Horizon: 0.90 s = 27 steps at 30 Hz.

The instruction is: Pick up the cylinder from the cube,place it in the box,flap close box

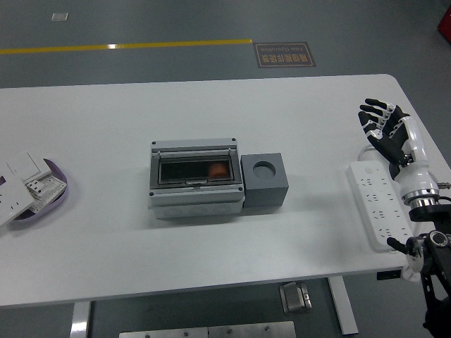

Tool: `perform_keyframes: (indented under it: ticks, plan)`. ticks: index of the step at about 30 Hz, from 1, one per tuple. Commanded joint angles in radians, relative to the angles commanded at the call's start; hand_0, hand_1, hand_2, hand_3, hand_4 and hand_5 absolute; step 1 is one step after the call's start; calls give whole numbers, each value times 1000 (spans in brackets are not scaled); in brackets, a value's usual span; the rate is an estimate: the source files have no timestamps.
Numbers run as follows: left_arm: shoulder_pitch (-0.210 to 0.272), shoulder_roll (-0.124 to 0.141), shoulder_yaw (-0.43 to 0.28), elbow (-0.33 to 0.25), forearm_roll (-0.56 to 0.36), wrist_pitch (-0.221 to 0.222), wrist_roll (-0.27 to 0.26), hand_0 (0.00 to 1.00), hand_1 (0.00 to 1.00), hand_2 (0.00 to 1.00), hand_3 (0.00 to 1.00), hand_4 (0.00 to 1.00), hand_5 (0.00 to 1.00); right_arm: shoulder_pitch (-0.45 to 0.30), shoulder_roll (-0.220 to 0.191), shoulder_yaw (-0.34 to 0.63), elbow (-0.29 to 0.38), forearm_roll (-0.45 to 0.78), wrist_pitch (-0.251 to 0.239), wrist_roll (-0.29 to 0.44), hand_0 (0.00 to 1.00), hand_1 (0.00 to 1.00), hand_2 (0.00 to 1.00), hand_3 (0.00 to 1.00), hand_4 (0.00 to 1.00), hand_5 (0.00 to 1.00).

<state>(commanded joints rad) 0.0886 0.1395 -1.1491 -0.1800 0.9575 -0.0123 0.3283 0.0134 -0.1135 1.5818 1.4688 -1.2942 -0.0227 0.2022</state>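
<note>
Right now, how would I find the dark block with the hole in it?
Look at the middle of the white table and find the grey box with the see-through lid. The dark grey cube sits touching its right side. Only it has a round, empty hole on top.

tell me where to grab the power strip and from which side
Grip the power strip across its narrow width near the middle, from above. It lies flat and long on the table, long edges exposed; the robot hand is open above its far end.

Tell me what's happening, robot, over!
Right hand open, empty, over the power strip. Left hand out of view. Orange cylinder inside the box, flap closed; cube hole empty. Nothing in the way.
</note>
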Motion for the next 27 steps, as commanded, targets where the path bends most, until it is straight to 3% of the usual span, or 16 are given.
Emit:
perform_keyframes:
  ticks: [16, 27]
  plan:
    - [-4, -11, 29, 0, -12, -5, -2, 633, 633, 609, 651, 724, 249, 50, 0, -76, -26, 47, 8, 36, 760, 698, 702, 682, 745, 253]
    - [2, -16, 29, 0, -5, -7, 5, 633, 634, 609, 651, 724, 248, 35, -1, -63, -23, 57, 4, 72, 773, 712, 710, 696, 741, 236]
